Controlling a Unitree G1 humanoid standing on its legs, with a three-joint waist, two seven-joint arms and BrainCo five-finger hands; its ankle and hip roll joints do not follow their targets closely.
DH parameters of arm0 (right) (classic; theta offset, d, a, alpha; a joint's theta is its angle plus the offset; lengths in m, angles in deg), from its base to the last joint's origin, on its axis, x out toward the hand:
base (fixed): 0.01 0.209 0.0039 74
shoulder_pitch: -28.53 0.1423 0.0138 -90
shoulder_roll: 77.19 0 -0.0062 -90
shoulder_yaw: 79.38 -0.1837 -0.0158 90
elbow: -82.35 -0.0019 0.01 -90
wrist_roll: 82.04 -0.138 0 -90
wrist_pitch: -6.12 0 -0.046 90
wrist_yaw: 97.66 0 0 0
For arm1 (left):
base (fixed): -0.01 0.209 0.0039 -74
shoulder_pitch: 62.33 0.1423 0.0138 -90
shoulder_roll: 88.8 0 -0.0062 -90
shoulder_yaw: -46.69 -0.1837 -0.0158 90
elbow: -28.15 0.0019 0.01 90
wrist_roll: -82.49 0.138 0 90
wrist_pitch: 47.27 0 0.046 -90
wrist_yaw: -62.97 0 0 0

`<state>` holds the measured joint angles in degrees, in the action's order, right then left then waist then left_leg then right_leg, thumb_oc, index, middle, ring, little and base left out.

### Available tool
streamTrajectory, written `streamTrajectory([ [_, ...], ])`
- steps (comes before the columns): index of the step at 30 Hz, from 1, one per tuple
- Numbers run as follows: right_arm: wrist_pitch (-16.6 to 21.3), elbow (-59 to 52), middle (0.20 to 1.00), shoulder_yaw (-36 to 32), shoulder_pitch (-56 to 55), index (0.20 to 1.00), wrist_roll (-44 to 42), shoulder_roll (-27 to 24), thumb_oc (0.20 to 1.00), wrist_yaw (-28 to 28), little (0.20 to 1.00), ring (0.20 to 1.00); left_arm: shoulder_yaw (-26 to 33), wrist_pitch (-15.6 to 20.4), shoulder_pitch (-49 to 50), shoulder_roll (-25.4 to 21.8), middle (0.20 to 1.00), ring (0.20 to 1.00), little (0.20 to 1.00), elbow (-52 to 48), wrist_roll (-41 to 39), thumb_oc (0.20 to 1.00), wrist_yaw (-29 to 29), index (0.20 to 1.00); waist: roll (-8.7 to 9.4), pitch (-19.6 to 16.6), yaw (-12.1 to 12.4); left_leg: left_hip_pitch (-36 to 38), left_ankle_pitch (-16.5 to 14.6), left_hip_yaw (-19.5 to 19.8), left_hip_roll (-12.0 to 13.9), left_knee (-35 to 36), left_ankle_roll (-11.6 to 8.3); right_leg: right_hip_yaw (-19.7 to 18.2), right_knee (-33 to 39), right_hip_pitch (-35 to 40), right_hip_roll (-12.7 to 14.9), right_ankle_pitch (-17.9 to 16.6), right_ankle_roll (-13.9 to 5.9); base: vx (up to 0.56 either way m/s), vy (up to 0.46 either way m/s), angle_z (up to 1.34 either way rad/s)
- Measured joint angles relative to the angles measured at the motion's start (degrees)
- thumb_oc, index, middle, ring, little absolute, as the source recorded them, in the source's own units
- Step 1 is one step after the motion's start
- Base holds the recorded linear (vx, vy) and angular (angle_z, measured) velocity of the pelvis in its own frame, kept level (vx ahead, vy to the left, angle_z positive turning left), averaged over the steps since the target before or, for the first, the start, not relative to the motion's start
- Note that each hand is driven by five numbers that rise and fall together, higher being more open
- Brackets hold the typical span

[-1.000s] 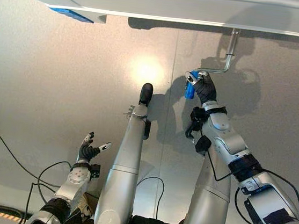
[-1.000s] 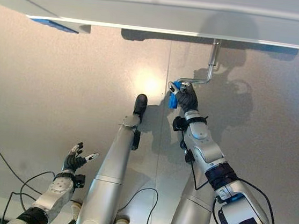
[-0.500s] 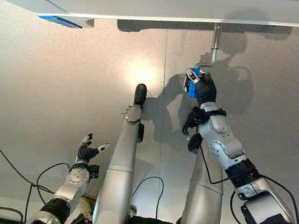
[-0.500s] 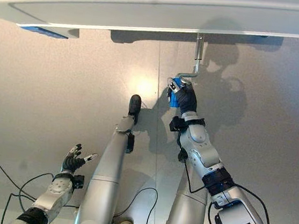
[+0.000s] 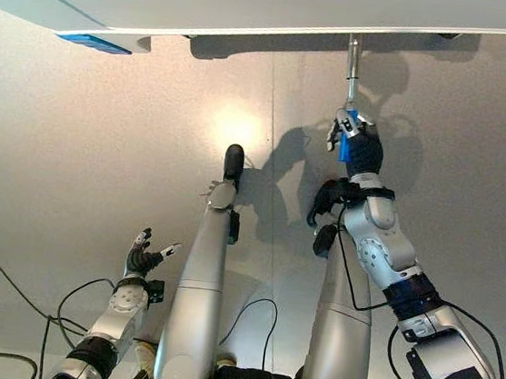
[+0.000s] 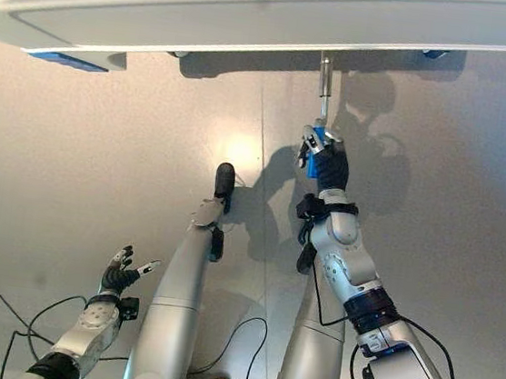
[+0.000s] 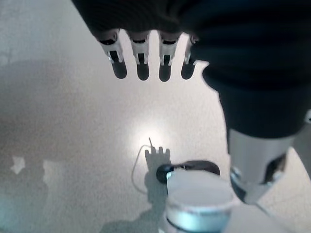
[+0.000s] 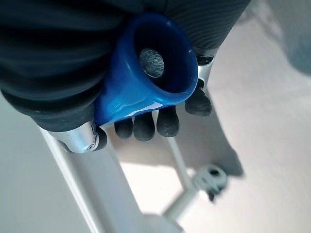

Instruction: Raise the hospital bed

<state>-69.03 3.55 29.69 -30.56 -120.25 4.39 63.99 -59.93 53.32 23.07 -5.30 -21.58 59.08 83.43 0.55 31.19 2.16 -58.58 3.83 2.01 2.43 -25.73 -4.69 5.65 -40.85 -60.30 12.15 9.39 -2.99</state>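
Hospital bed [image 5: 255,7]: crank shaft [image 5: 352,64] is hanging from its frame edge. Right hand [image 5: 360,151] is wrapping curled fingers around the blue crank handle [image 5: 346,138], apparently for turning it to raise the bed. Left hand [image 5: 143,257] is idling low, fingers spread, holding nothing.

A pale grey speckled floor [image 5: 87,125] spreads beneath everything, with a thin seam line [image 5: 274,128] running across it. A bright patch of reflected light [image 5: 232,132] glares on the floor just beside that seam.
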Motion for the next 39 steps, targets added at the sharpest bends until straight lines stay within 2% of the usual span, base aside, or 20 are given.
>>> streamTrajectory([
  [8,-0.03,1.12,0.2,-3.27,-1.43,0.2,13.13,-4.23,0.2,-8.17,0.2,0.2,0.87,0.02,-0.04,0.06,1.0,1.0,1.0,0.16,0.12,1.0,1.33,1.0,0.06,0.01,0.01,0.35,0.99,-0.78,0.12,2.67,0.45,-0.39,2.21,-0.09,-0.31,-1.04,-0.33,0.0,-0.005,-0.01],
  [11,-0.16,4.49,0.2,-4.11,-0.95,0.2,17.46,-4.53,0.2,-10.18,0.2,0.2,0.9,0.05,-0.1,0.26,1.0,1.0,1.0,0.31,0.14,1.0,1.73,1.0,0.14,0.03,0.11,3.05,2.68,-1.67,0.13,7.43,0.77,-0.42,6.05,1.81,-0.51,-2.77,-0.75,-0.01,0.022,-0.07],
  [16,-2.63,7.64,0.2,-4.11,-1.29,0.2,22.93,-4.51,0.2,-11.45,0.2,0.2,1.79,0.2,-0.43,1.29,1.0,1.0,1.0,1.57,0.19,1.0,2.24,1.0,0.16,0.02,0.17,8.97,4.85,-2.83,0.04,14.42,1.49,-0.41,13.88,7.84,-1.04,-5.81,-2.07,-0.02,0.023,-0.08],
  [24,-8.01,16.84,0.2,-4.06,-1.6,0.2,25.34,-1.54,0.2,-11.31,0.2,0.2,2.12,-0.07,-1.17,1.72,1.0,1.0,1.0,4.66,0.88,1.0,2.09,1.0,0.28,0.01,0.77,18.43,4.86,-3.44,-0.75,17.12,2.28,-0.39,19.25,18.95,-0.67,-6.85,-3.49,0.0,0.012,0.02],
  [32,-10.29,31.72,0.2,-3.95,2.57,0.2,26.69,-0.26,0.2,-9.17,0.2,0.2,2.09,-0.21,-1.57,2.25,1.0,1.0,1.0,8.56,2.64,1.0,0.99,1.0,0.26,0.01,3.42,26.08,5.15,-3.14,-1.19,19.09,2.64,0.41,21.68,27.17,-0.33,-7.41,-4.13,0.0,0.012,0.03],
  [39,-10.86,43.78,0.2,-2.35,8.1,0.2,29.8,-0.27,0.2,-7.32,0.2,0.2,1.88,-0.21,-1.69,2.5,1.0,1.0,1.0,10.55,2.7,1.0,0.31,1.0,0.24,0.0,3.4,27.97,5.33,-2.62,-1.66,19.38,2.92,1.21,23.19,30.06,-0.01,-8.04,-4.56,0.0,0.005,0.04],
])
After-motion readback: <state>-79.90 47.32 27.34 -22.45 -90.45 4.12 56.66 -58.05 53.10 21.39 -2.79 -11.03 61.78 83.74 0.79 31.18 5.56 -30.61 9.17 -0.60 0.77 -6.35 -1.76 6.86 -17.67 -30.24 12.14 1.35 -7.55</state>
